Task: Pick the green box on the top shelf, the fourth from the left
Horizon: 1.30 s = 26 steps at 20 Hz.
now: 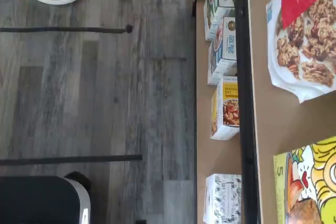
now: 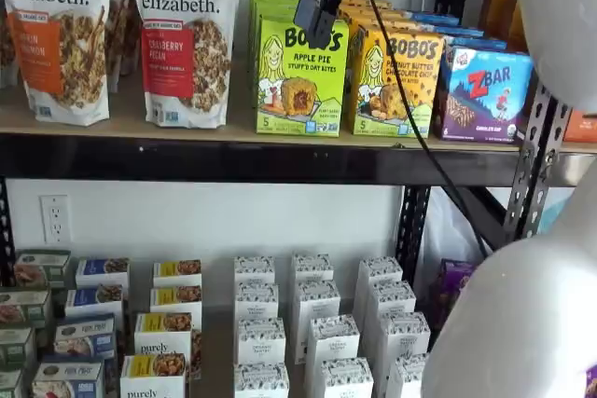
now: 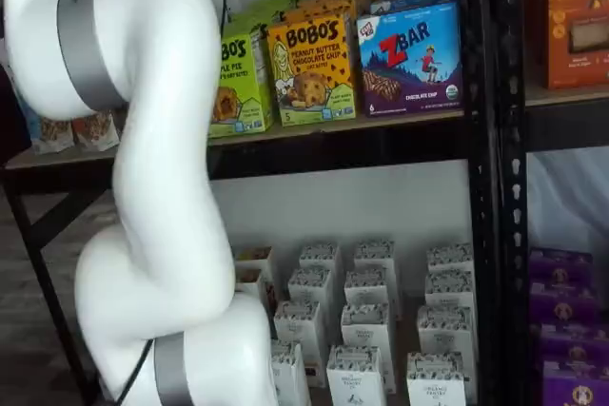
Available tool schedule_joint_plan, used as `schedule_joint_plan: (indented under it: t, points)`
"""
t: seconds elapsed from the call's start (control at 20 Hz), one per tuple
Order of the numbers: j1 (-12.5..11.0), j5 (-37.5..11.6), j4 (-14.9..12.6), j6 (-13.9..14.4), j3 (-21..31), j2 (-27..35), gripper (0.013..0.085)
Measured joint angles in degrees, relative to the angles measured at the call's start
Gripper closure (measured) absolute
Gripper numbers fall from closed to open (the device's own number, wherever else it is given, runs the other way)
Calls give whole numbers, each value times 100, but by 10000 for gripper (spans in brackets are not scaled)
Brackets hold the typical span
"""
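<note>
— Where is the claw (image 2: 320,8)?
— In a shelf view it hangs from the twelve o'clock edge, white body above black fingers, tilted toward seven o'clock.
— Open?
— Side-on; I cannot tell.
— The arm (image 3: 157,187)?
— White, bent segments, upright.

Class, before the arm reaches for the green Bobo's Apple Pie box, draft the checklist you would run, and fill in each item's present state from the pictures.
1. Green box upright at the top shelf front: ok.
2. Gripper in front of the green box: ok.
3. Fingers open: cannot tell, no gap shows.
4. Gripper empty: ok, no box in it.
5. Yellow Bobo's box close beside the target: not ok, little finger room.
6. Cable clear of boxes: cannot tell.
</note>
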Motion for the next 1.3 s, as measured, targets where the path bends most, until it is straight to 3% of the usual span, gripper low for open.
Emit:
schedule_joint_plan:
  t: [0.3,0.75,1.05,1.3]
  points:
    - [-43,-228,69,-40,146,-114,130]
    - [-186,-544,402,-131,201,-157,130]
    - [-363,-627,588,-270,20,28,130]
    - [-518,-657,584,-406,-288,314,130]
